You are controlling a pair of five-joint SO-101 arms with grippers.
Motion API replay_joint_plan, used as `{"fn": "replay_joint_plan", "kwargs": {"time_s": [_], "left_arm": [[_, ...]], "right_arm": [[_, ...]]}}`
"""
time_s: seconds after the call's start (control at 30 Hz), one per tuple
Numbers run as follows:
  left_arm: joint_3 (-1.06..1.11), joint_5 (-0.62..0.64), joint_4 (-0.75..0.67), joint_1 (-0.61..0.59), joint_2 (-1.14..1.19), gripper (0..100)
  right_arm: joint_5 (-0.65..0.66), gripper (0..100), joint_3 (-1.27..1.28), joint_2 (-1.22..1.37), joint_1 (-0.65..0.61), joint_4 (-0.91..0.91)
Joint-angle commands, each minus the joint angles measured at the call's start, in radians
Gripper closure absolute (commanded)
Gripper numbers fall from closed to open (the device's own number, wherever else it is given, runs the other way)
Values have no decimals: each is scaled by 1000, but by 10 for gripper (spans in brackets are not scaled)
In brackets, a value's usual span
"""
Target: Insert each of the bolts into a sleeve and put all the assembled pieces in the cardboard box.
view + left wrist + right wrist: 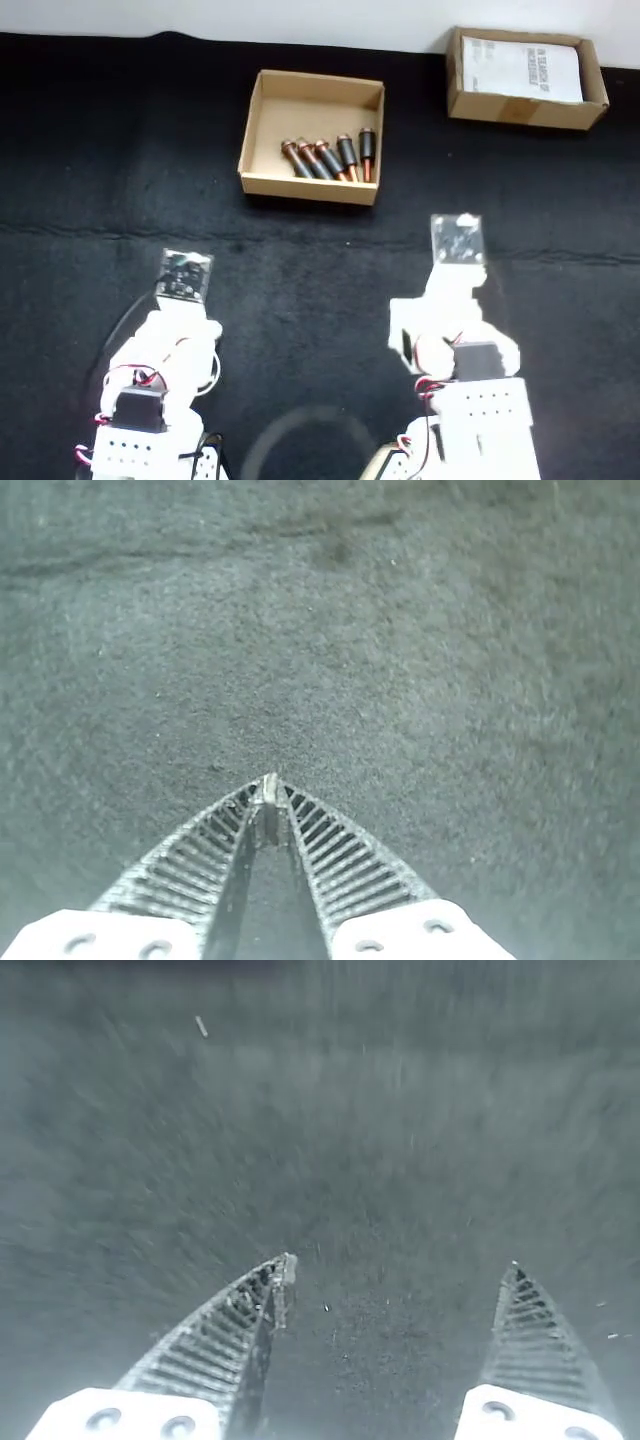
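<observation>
Left hand [268, 780] pinched together, right hand [401, 1262] spread wide, above black cloth [420, 630]

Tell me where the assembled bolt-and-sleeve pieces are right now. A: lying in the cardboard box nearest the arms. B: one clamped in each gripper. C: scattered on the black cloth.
A: the assembled pieces lie side by side on the floor of the cardboard box.

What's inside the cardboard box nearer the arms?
Five bolt-and-sleeve pieces lie side by side on the floor of the box, toward its near wall. The sleeves cover the bolts' middles, and the near wall hides the floor strip just behind it.
</observation>
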Motion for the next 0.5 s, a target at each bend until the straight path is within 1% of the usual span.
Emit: {"fn": "replay_joint_plan", "kwargs": {"time_s": [0.0, 0.17, 0.27, 0.33, 0.37, 0.47], "left_arm": [[19, -74, 18, 13, 2, 991], [19, -80, 40, 13, 2, 991], [19, -78, 83, 13, 2, 991], [19, -69, 118, 12, -4, 991], [19, -38, 126, 5, -5, 991], [19, 106, 129, -59, -5, 991]], "right_arm": [[9, 707, 102, -25, 10, -41], [9, 707, 209, -25, 12, -38], [9, 716, 237, -25, 13, -38], [11, 775, 239, -25, 13, -38], [23, 824, 240, -24, 13, -38], [100, 995, 248, -24, 13, -38]]}}
